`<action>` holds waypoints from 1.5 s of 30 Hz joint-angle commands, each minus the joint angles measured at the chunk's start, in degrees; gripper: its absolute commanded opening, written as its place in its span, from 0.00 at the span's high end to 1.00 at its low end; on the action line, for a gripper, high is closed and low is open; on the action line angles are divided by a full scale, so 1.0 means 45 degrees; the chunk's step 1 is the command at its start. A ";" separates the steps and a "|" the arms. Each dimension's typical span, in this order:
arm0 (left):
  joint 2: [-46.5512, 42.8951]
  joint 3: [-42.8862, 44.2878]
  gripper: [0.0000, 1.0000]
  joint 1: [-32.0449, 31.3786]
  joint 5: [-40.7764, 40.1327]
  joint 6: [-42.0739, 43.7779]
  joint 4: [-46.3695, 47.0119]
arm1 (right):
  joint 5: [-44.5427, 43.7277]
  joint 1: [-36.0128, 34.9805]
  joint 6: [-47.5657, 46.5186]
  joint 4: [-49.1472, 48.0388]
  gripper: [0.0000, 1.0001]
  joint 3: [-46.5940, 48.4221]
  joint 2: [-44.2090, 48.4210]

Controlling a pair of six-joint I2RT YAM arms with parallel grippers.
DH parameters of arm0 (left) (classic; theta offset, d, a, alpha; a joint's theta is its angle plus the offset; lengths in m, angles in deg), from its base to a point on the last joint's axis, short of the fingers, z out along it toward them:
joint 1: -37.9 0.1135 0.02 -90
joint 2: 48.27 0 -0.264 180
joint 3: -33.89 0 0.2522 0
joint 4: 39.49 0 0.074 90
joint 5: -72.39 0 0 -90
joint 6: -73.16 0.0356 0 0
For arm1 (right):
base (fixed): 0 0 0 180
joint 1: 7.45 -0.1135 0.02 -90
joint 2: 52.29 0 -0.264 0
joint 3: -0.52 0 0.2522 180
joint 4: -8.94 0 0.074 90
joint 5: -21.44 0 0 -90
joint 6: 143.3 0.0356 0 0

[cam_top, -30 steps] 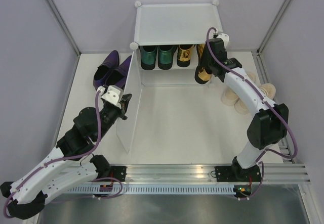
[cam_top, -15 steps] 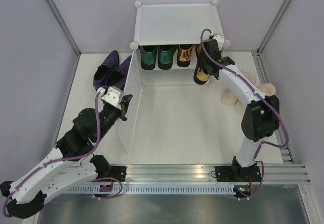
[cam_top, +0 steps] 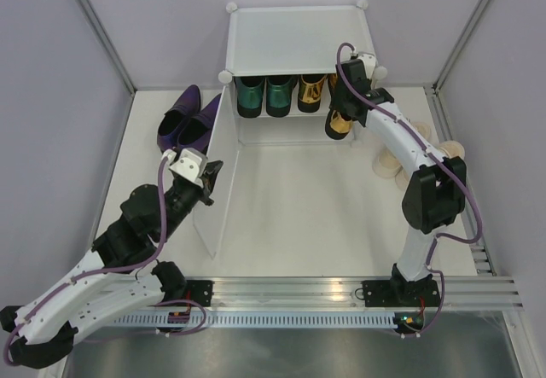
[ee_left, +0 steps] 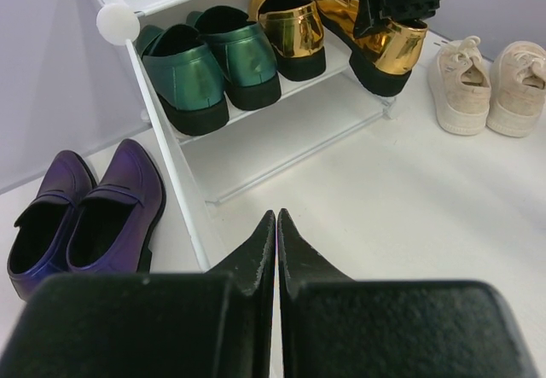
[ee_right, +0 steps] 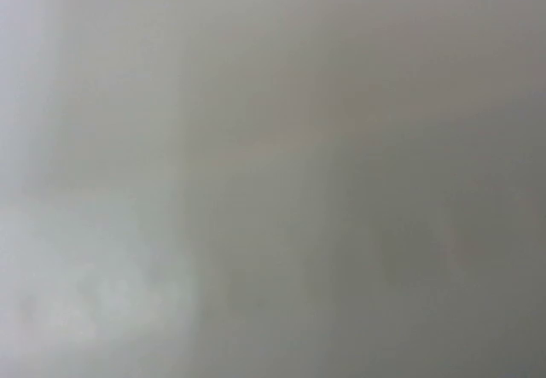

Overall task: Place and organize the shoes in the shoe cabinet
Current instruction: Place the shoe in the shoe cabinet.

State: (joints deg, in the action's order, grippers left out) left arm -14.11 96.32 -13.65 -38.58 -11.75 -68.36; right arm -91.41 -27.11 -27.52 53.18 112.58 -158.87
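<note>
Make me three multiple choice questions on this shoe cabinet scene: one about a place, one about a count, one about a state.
1. Where is the purple pair relative to the cabinet?
A. On its top panel
B. On the table to its left
C. Inside it

2. How many green loafers stand on the shelf?
A. None
B. One
C. Two

3. How is the left end effector?
A. Shut with nothing in it
B. Wide open
C. Clamped on a sneaker

Answers:
1 B: the left wrist view shows both purple shoes on the table outside the cabinet's side wall.
2 C: both sit side by side on the shelf.
3 A: its tips meet with nothing between them.
</note>
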 commanded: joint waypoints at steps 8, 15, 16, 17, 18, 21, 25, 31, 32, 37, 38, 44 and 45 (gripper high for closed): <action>-0.0050 -0.0463 0.98 -0.0224 -0.0124 0.0316 -0.1700 | -0.0489 0.0033 0.0462 -0.0954 0.32 0.1495 -0.0494; -0.0128 -0.0463 0.98 -0.0322 -0.0144 0.0335 -0.1700 | -0.0566 0.0033 0.0560 -0.0738 0.24 0.1573 -0.0260; -0.0128 -0.0463 0.98 -0.0341 -0.0164 0.0355 -0.1700 | -0.0586 0.0033 0.0541 -0.0719 0.24 0.1593 -0.0221; -0.0167 -0.0463 0.98 -0.0341 -0.0164 0.0336 -0.1681 | -0.0605 0.0033 0.0560 -0.0641 0.23 0.1631 -0.0124; -0.0167 -0.0463 0.98 -0.0341 -0.0164 0.0336 -0.1700 | -0.0664 0.0014 0.0560 -0.0563 0.23 0.1670 -0.0084; -0.0167 -0.0463 0.98 -0.0361 -0.0164 0.0336 -0.1681 | -0.0684 0.0033 0.0580 -0.0348 0.17 0.1924 0.0052; -0.0206 -0.0463 0.98 -0.0361 -0.0164 0.0336 -0.1700 | -0.0509 0.0033 0.0716 -0.0094 0.14 0.2256 0.0131; -0.0265 -0.0463 0.98 -0.0361 -0.0183 0.0336 -0.1700 | 0.0038 0.0033 0.0950 -0.0094 0.12 0.2568 0.0209; -0.0265 -0.0463 0.98 -0.0380 -0.0203 0.0355 -0.1700 | 0.0194 0.0033 0.0970 -0.0094 0.12 0.2608 0.0248; -0.0343 -0.0463 0.98 -0.0400 -0.0222 0.0355 -0.1700 | 0.0624 0.0033 0.0970 -0.0793 0.02 0.2162 0.0579; -0.0343 -0.0463 0.98 -0.0419 -0.0222 0.0336 -0.1700 | 0.0722 0.0033 0.1009 -0.1009 0.02 0.1985 0.0812; -0.0402 -0.0482 0.98 -0.0439 -0.0242 0.0355 -0.1680 | 0.0957 0.0033 0.1068 -0.1831 0.02 0.1378 0.1361; -0.0421 -0.0502 0.98 -0.0439 -0.0242 0.0355 -0.1700 | 0.0976 0.0033 0.1049 -0.1870 0.02 0.1378 0.1400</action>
State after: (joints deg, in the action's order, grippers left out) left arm -15.99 96.01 -15.11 -38.71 -11.12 -69.48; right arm -88.53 -26.57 -23.98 58.30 116.39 -160.23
